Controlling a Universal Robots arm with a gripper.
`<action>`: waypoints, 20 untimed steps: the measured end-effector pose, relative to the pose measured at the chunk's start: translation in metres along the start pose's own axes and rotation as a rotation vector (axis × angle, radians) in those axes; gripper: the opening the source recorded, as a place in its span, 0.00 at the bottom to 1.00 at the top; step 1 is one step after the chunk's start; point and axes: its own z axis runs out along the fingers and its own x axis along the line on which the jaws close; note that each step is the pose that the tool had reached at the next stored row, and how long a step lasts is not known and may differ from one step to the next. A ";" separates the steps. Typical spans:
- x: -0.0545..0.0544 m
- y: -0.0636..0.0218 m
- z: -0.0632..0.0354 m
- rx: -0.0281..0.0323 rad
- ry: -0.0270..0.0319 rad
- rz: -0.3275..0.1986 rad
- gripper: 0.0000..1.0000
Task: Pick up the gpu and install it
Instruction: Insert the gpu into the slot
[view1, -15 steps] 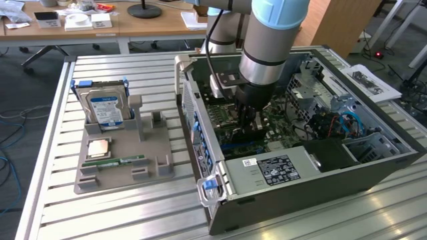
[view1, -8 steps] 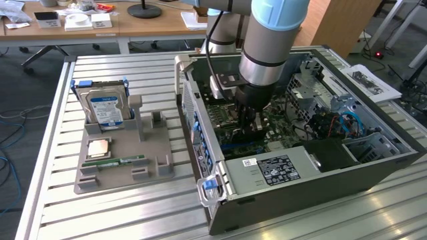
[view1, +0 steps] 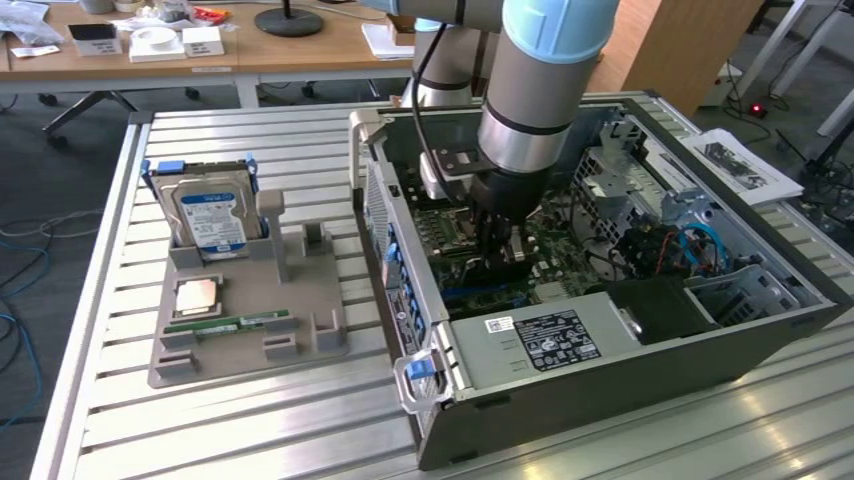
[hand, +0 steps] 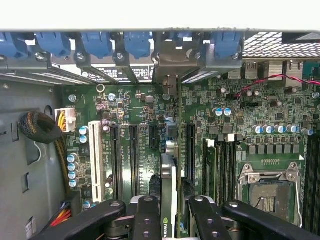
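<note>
Card: thin black gpu (hand: 168, 195) seen edge-on, a silvery-green strip with a small green logo near its lower end, lower centre of the wrist frame.
Grip: black two-finger gripper (hand: 170, 220) at the bottom centre of the wrist frame, jaws clamped on the gpu, one finger on each face.
Location: gpu held upright over the green motherboard (hand: 235, 145), inside the open grey computer case (view1: 627, 350) at centre right of the exterior frame; gripper (view1: 501, 245) low within the case.
Long axis: runs from the bottom of the wrist frame toward the row of blue bracket clips (hand: 95, 45) at the top, parallel to the long black expansion slots (hand: 134, 155).
Seating: whether the card edge touches a slot cannot be told.
Edges: a slot lies on either side of the card; white slot (hand: 95, 155) further toward the frame's left; silver processor socket (hand: 270, 190) at lower right.
Open room: grey slatted table (view1: 267, 420) with a grey parts tray (view1: 300, 290) at the exterior frame's left, well apart from the case.
</note>
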 end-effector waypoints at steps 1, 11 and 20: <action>0.000 0.0000 0.0000 -0.0001 -0.0001 -0.001 0.27; 0.000 0.0001 0.0022 -0.0003 -0.0003 -0.006 0.27; 0.000 0.0009 0.0033 -0.0003 -0.0003 -0.006 0.27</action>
